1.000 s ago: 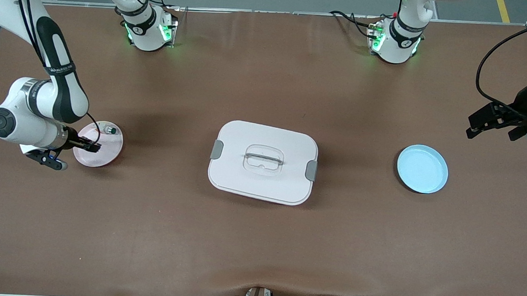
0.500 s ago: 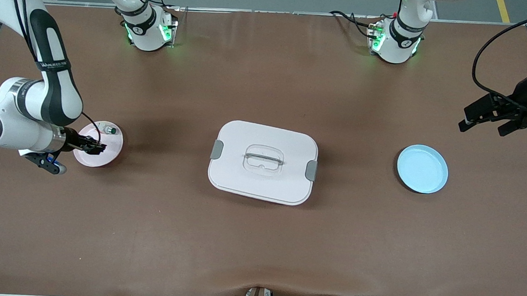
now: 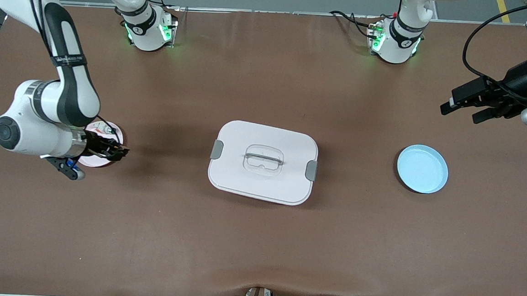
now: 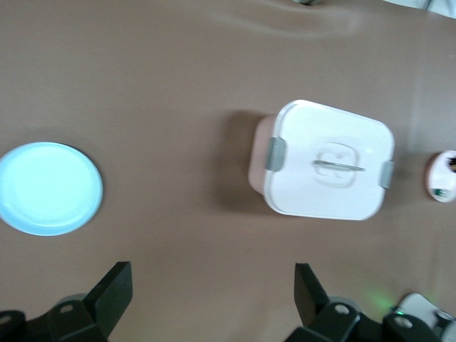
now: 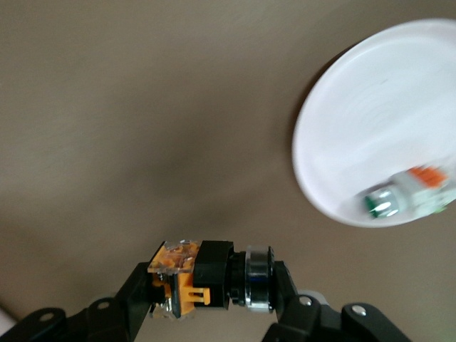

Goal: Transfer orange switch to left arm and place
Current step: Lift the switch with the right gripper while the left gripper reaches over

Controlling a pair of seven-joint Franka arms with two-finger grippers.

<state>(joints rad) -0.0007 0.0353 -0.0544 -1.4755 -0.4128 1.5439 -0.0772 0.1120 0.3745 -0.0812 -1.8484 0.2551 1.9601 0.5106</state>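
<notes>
The orange switch, black with an orange end and a silver ring, sits lengthwise between the fingers of my right gripper, which is shut on it. In the front view that right gripper hangs just past the rim of the pink plate, on the side toward the box. The white lidded box stands mid-table. My left gripper is open and holds nothing, up in the air toward the left arm's end of the table, with the light-blue plate below it; its fingers stand wide apart.
A small silver-white piece with a green tip lies in the pink plate. The left wrist view shows the box, the light-blue plate and the pink plate. Cables run along the table's near edge.
My right gripper has lifted off the pink plate with the orange switch and moved toward the box. My left gripper has drifted up and toward the table's middle.
</notes>
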